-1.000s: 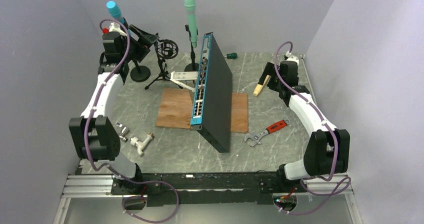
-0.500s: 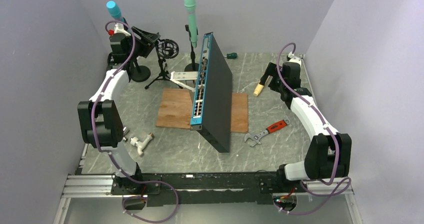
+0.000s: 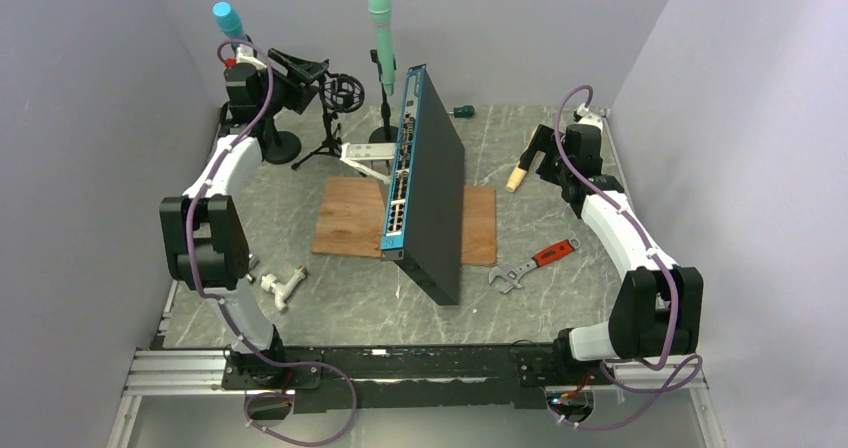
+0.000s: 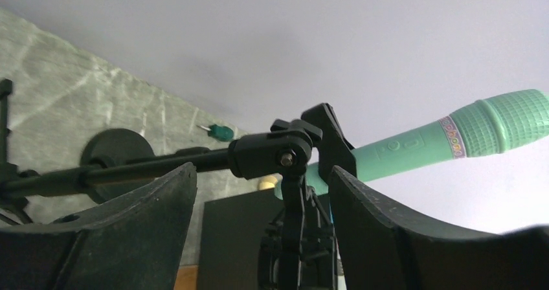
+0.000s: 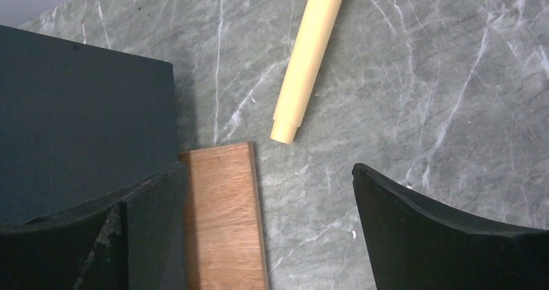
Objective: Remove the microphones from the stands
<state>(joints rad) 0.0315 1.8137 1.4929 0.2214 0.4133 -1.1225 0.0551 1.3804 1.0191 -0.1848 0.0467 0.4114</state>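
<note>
Swinging right, the left pincer (image 4: 262, 173) now faces the green microphone (image 4: 414, 141), clipped in its stand (image 4: 162, 164) just ahead and to the right. It is spread wide and holds nothing, so the grab likely comes next.

Grey marbled table (image 3: 560, 298). Wooden board (image 3: 350, 218) flat at centre; black network switch (image 3: 435, 198) stands on its long edge across it, near corner past the board onto the marble. Red-handled wrench (image 3: 533, 263) right front. White pipe fitting (image 3: 283, 287) and small metal fitting (image 3: 243, 260) left front. Cream handle (image 3: 521, 173) right rear. Green screwdriver (image 3: 461, 111) at back edge. Round stand base (image 3: 281, 148), tripod (image 3: 322, 153) and second round base (image 3: 383, 134) along left rear.
</note>
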